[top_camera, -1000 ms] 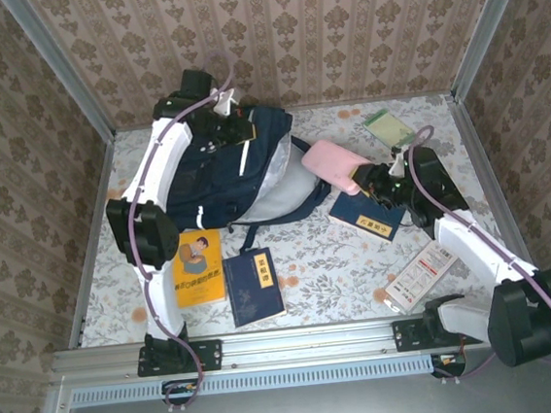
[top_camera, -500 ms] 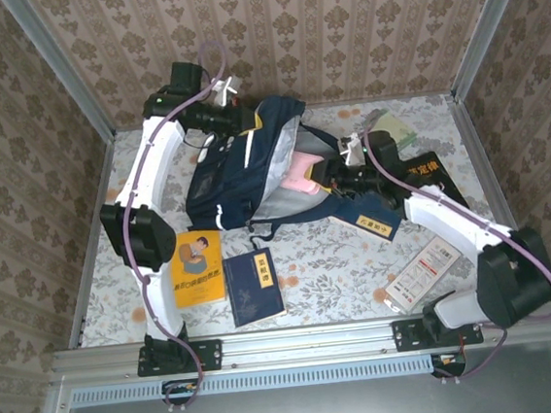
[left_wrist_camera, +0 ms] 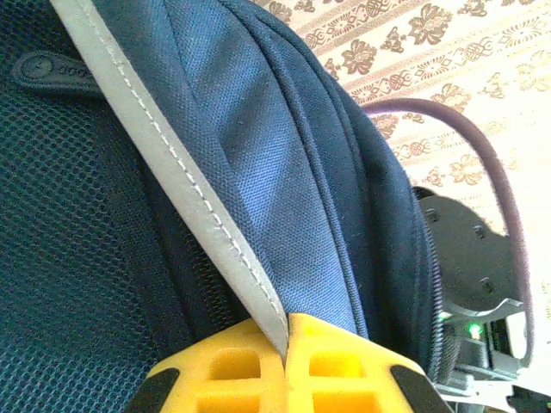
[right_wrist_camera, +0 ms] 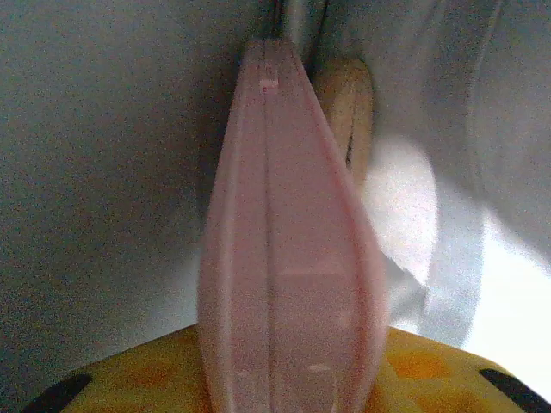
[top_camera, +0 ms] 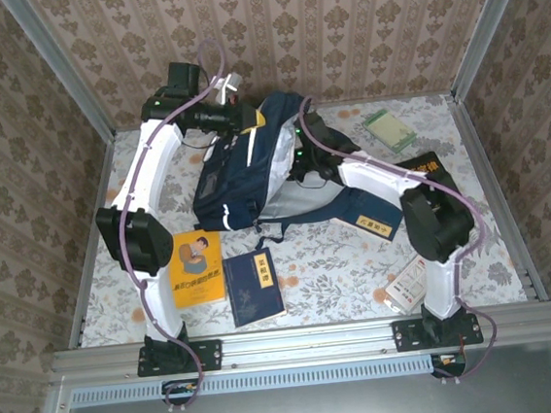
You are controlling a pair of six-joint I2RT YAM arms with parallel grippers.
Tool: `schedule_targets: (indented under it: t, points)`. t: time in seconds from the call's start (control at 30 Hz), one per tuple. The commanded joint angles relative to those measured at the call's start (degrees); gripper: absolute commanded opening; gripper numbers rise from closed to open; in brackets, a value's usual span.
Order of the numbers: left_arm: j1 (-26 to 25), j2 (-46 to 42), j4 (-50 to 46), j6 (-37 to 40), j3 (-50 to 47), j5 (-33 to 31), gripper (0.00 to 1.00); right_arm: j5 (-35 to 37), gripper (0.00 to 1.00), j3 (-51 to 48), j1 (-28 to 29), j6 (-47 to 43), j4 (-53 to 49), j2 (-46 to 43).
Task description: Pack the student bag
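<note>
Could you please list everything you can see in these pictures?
student bag: one, navy with pale grey lining, mid-table
pink pouch: one, pink, inside the bag
yellow book: one, yellow, near left
navy book: one, navy, near centre
labelled book: one, navy with yellow label, right of the bag
black book: one, black with yellow lettering, right
green packet: one, green, far right
white leaflet: one, white and red, near right
table: one, floral
left gripper: one, yellow fingers, shut on the bag's grey-striped edge
right gripper: one, yellow fingers, inside the bag, pouch between them, grip unclear
</note>
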Motion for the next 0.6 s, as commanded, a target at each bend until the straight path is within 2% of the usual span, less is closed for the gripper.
schedule_targets:
  t: [0.0,0.1,0.23,0.33,0.4,0.57]
  points:
    - [-0.48,-4.55,6.7,-0.84,1.29,6.33,0.0,5.54,0.52,5.16,1.1,3.7,-0.74,5.85]
    - [-0.36,-4.46,7.21,-1.45,1.39,6.2,0.0,6.08,0.73,8.56,1.37,3.46,-0.06,9.06]
    - [0.24,-4.46,7.17,-1.89,1.22,5.45,0.0,7.63,0.87,9.02,1.3,-0.05,-0.24,7.78]
    - [1.15,-4.78,6.91,-2.53,1.23,3.27,0.0,8.13,0.92,8.99,1.12,-3.78,-2.58,5.7]
    - [2.14,-4.88,7.23,-3.47,0.84,1.77,0.0,8.25,0.99,9.93,1.1,-7.43,-6.67,4.32]
    - [4.36,-5.87,11.17,-6.75,-1.76,-1.11,0.0,9.65,1.0,8.54,1.11,-12.63,-11.86,0.12]
